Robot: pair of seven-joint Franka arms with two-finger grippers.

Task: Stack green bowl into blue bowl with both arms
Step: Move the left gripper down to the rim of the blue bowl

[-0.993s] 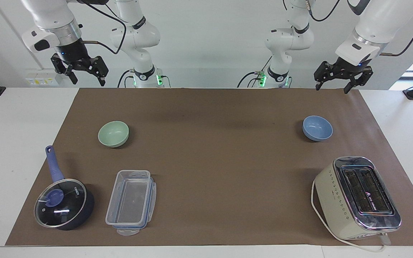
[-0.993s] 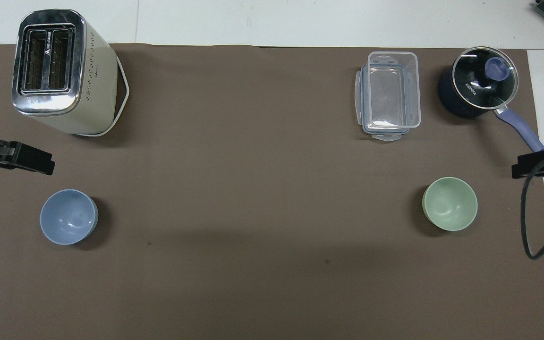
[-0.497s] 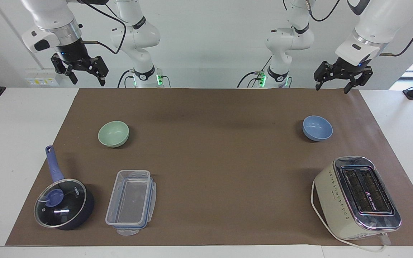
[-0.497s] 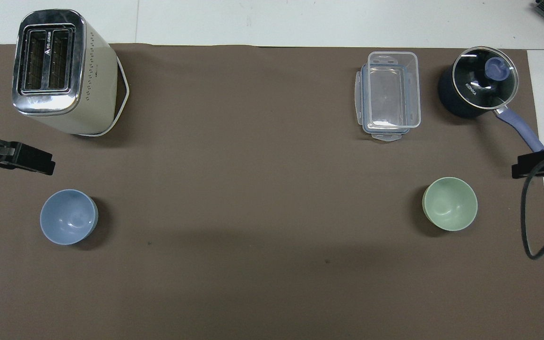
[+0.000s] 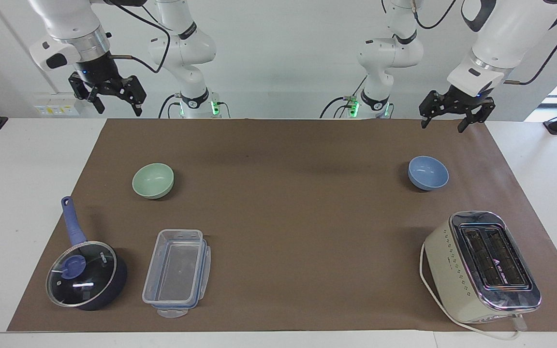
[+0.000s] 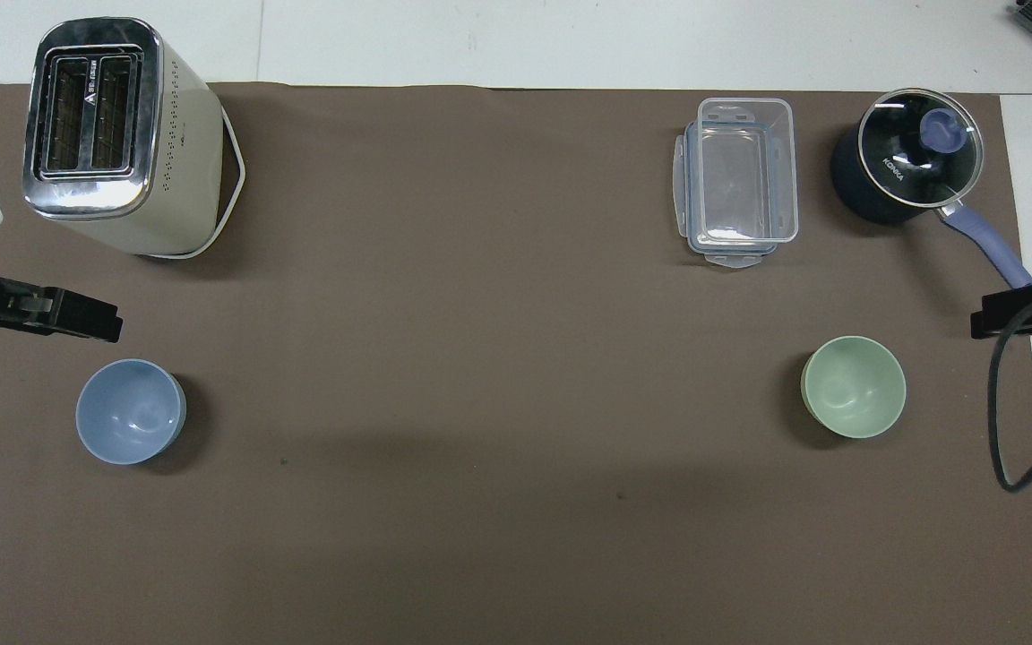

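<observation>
The green bowl (image 5: 153,180) sits upright on the brown mat toward the right arm's end of the table; it also shows in the overhead view (image 6: 854,386). The blue bowl (image 5: 428,172) sits upright toward the left arm's end, also seen from overhead (image 6: 130,411). The two bowls are far apart and both are empty. My left gripper (image 5: 443,125) hangs open and empty in the air over the mat's edge near the robots, above the blue bowl's end. My right gripper (image 5: 117,109) hangs open and empty, high above the green bowl's end.
A cream toaster (image 5: 482,266) with a white cord stands farther from the robots than the blue bowl. A clear plastic container (image 5: 177,271) and a dark blue saucepan with glass lid (image 5: 85,274) lie farther from the robots than the green bowl. The brown mat (image 5: 288,217) covers the table.
My left gripper has shifted slightly toward the table's middle and a little lower, toward the blue bowl. The right arm and both bowls have not moved.
</observation>
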